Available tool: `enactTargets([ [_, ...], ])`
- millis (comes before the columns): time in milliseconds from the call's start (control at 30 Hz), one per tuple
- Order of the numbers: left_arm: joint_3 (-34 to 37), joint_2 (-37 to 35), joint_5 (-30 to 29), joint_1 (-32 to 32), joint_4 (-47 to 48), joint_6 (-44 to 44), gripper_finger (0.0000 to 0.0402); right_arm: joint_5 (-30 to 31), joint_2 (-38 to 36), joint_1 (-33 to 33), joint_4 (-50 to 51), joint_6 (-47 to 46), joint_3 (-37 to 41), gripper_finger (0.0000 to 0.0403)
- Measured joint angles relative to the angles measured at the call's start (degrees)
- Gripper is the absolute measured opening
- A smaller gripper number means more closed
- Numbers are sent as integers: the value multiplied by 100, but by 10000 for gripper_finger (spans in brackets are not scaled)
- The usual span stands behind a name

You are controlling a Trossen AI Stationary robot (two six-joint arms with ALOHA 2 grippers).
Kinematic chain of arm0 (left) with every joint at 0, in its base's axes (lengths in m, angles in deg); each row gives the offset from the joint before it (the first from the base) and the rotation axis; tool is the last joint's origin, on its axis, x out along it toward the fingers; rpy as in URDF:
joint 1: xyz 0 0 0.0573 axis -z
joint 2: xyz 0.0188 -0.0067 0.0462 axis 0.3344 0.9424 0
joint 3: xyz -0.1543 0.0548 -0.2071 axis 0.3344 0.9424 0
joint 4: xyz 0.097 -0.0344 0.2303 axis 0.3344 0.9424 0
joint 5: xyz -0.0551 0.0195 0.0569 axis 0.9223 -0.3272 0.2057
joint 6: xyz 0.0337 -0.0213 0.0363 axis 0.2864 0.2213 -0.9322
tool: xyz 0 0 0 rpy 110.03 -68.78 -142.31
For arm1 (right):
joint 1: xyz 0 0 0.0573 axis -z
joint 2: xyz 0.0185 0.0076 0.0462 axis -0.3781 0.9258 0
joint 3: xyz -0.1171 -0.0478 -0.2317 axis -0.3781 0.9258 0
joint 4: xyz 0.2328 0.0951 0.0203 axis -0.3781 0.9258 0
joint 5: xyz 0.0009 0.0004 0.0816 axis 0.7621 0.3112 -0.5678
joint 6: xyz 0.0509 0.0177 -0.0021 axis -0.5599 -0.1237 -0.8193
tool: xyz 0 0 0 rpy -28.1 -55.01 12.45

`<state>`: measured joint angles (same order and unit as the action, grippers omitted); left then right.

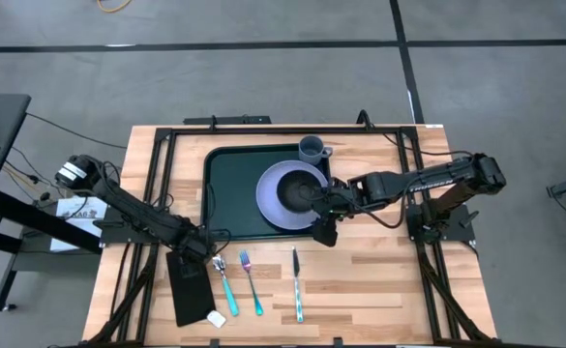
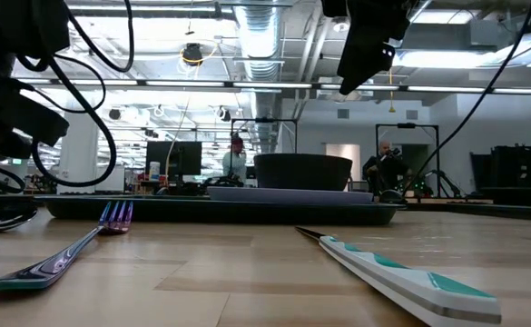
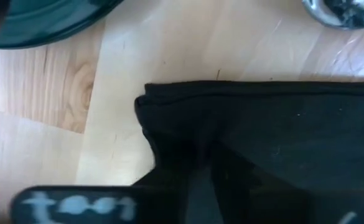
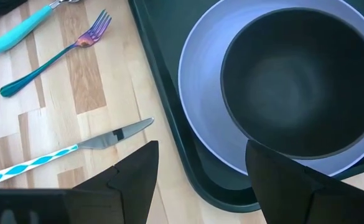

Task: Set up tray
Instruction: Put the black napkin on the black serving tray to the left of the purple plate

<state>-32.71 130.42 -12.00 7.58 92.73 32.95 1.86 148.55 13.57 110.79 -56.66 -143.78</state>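
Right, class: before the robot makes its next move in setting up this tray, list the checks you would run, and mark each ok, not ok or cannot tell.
1. Plate sits inside the tray: ok.
2. Dark bowl rests on the plate: ok.
3. Cup in the tray's far corner: ok.
4. Right end effector open, over the tray's near rim: ok.
5. Fork, knife and spoon in the tray: not ok, all on the table.
6. Left end effector over the black napkin, grip state: cannot tell.
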Motion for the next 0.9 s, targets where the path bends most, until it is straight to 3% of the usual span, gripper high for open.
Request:
enactTargets([
  [133,0,2,7,0,-50,135,7,2,0,2,1,0,0,230],
  [433,22,-226,-45,0,-18,669,2,4,0,2,0,0,0,230],
  [600,39,-1081,-711,-6,435,1177,1,10,0,4,7,97,0,230],
  [900,-238,-2408,-1338,-35,1907,1599,0,35,2,145,2,162,0,230],
])
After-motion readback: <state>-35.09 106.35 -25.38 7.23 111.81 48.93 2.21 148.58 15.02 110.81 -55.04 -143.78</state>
